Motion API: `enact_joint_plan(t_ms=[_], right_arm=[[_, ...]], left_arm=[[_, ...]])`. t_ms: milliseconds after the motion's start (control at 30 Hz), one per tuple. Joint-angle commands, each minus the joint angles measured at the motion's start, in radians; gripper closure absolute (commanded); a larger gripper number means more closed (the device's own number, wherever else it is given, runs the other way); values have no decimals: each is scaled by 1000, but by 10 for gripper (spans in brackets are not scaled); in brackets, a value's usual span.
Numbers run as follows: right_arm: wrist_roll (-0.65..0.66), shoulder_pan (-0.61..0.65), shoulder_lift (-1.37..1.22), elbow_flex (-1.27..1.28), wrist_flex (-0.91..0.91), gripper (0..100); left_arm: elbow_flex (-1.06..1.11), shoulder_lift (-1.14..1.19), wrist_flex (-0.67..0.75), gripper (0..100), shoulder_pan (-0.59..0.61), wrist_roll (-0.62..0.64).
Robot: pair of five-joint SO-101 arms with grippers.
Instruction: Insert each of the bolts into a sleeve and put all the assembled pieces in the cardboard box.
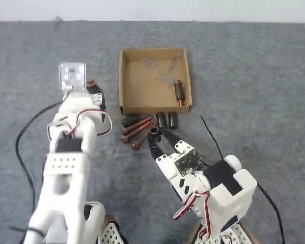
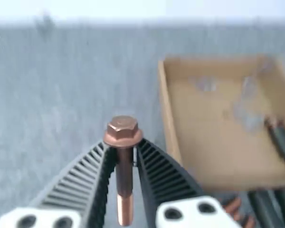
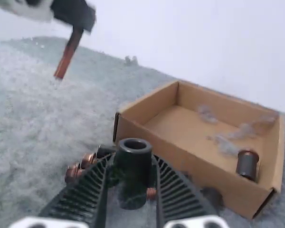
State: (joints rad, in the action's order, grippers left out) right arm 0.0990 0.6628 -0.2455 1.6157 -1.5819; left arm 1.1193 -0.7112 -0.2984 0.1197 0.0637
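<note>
work sits nearest the arm bases, where the right pincer is clenched on a dark sleeve, gripping its lower body so that the open bore faces up and stays free, which looks like a deliberate way to offer the hole to a bolt. just beyond it on the grey tabletop lie the loose bolts, bunched side by side, and next to them the spare sleeves rest close against the front wall of the cardboard box, within easy reach of both arms. farther out and to the side of the box, the left pincer is clamped on the shank of a copper bolt, its hexagonal head clear of the fingertips, raised above the tabletop and well apart from the held sleeve. with bolt and bore not yet aligned, i judge the step in hand to be bringing them together for insertion. farthest, inside the box near its side wall, lies one assembled piece, so the task seems only partly done.
</note>
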Motion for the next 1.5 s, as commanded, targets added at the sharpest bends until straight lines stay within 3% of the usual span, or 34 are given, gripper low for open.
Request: enact_joint_plan(t_ms=[0,267,600,867,1100,1467], right_arm=[[12,-10,41,21,28,991],[9,-10,41,21,30,991],[9,-10,41,21,30,991],[8,-10,41,21,30,991],[6,18,42,29,28,991],[6,70,42,29,28,991]], left_arm=[[67,-155,178,988,-8,-3],[111,-318,180,988,-46,-3],[156,-434,180,988,-267,0],[171,-479,107,988,-311,299],[220,-477,110,988,-322,308],[384,-474,321,988,-379,308]])
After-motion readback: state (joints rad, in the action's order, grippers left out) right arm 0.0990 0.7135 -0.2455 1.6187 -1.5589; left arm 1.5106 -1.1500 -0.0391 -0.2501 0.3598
